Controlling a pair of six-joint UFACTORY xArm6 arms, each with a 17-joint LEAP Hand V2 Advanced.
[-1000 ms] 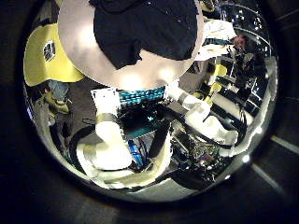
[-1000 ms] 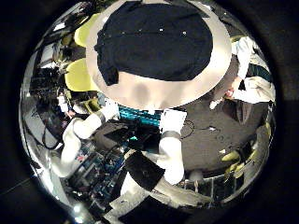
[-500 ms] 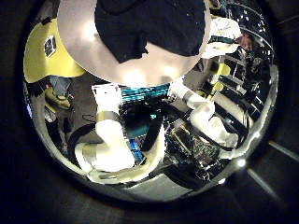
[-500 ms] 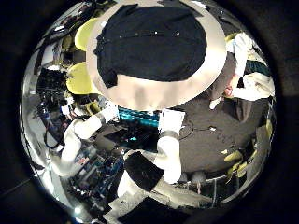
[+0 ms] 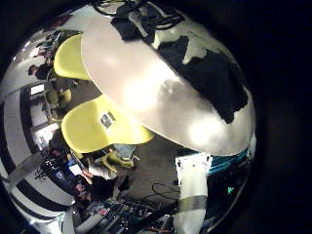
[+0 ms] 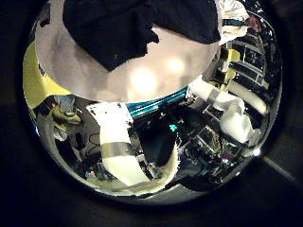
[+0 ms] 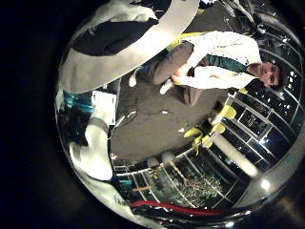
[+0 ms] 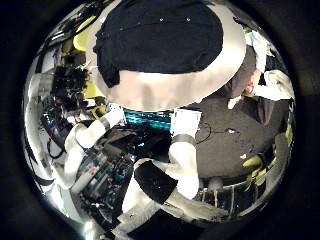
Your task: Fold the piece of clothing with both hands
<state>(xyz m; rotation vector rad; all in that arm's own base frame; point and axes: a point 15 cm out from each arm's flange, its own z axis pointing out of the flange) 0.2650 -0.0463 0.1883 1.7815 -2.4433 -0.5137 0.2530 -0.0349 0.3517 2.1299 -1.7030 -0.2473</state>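
No readable writing anywhere, so nothing to report on labels. The dark piece of clothing (image 8: pixel 160 38) lies spread flat on the round pale table (image 8: pixel 160 92), filling the upper part of the right thumb side palm view; a row of small light buttons runs across it, but they're too tiny to make out more. In the left thumb side palm view the clothing (image 6: pixel 133 26) is cut off by the upper edge, with one corner hanging toward the table (image 6: pixel 142 80) middle. The left little finger side view shows only a dark strip of it (image 5: pixel 210 73), and the right little finger side view just a sliver (image 7: pixel 114 36). Can't tell what either hand's fingers are doing; neither shows in full here.
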